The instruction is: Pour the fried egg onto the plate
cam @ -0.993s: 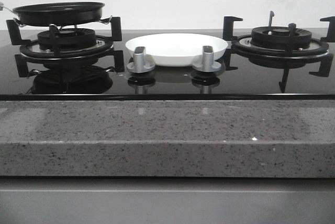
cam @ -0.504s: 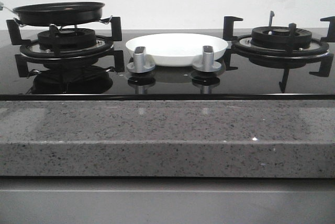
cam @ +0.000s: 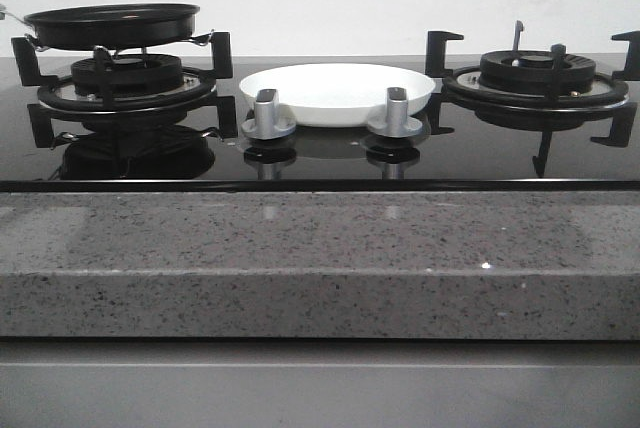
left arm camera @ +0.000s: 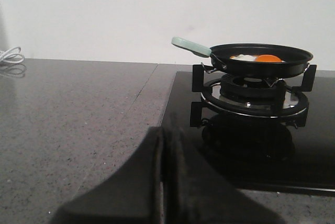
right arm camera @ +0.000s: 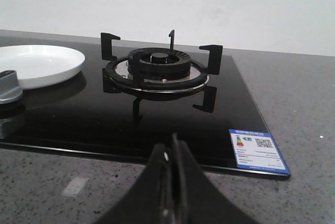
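Risks, judged from the layout: the pan (left arm camera: 260,60) has to be lifted by its pale handle (left arm camera: 191,46), carried across to the plate (cam: 338,91) and tipped. If the handle is gripped off-centre, the pan could roll in the grip and the egg (left arm camera: 256,57) could be dumped early on the hob (cam: 320,143). If it is tipped short of the rim, the egg could land on the glass or on the two knobs (cam: 269,114) just in front of the plate. The pan could also catch on the burner (cam: 127,78) prongs if dragged rather than lifted.

Positions: the pan is seated on the left burner, egg inside, yolk visible. The plate is set on the hob between the two burners, nothing seen in it.

Left tool (left arm camera: 163,179): closed, nothing held, over the counter (left arm camera: 73,109), well apart from the pan and handle. Right tool (right arm camera: 171,182): closed, nothing held, low at the hob's front edge near the right burner (right arm camera: 159,66), plate off to one side.
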Robot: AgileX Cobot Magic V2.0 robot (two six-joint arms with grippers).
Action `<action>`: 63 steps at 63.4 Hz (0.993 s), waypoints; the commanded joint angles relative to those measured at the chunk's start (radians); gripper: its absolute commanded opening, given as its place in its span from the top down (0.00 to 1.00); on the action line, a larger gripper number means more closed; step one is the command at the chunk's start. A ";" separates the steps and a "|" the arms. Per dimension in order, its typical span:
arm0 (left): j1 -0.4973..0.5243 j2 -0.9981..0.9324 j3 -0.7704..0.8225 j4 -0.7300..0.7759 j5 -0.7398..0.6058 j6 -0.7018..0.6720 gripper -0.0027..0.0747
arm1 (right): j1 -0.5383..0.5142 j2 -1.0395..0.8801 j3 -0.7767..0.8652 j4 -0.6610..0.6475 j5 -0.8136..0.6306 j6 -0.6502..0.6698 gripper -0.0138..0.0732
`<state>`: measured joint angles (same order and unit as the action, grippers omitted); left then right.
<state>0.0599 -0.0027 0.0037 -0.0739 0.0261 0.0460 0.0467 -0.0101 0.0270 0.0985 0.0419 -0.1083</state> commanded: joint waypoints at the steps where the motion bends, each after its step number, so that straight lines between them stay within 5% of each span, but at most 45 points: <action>1: 0.000 0.000 0.003 -0.002 -0.112 -0.010 0.99 | -0.004 -0.017 -0.005 -0.004 -0.092 0.001 0.98; 15: 0.000 0.019 -0.107 0.004 -0.079 -0.010 0.99 | -0.004 -0.016 -0.031 -0.004 -0.196 0.001 0.98; 24: -0.002 0.150 -0.283 0.059 0.077 -0.010 0.99 | -0.004 0.039 -0.175 -0.034 0.004 0.001 0.98; 39: -0.002 0.494 -0.517 0.059 0.076 -0.010 0.99 | -0.004 0.354 -0.444 -0.048 0.184 0.001 0.98; 63: -0.002 0.657 -0.581 0.036 -0.009 -0.010 0.99 | -0.004 0.580 -0.517 -0.048 -0.033 0.001 0.98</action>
<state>0.0599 0.6511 -0.5404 -0.0270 0.1185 0.0460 0.0467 0.5566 -0.4529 0.0586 0.1454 -0.1083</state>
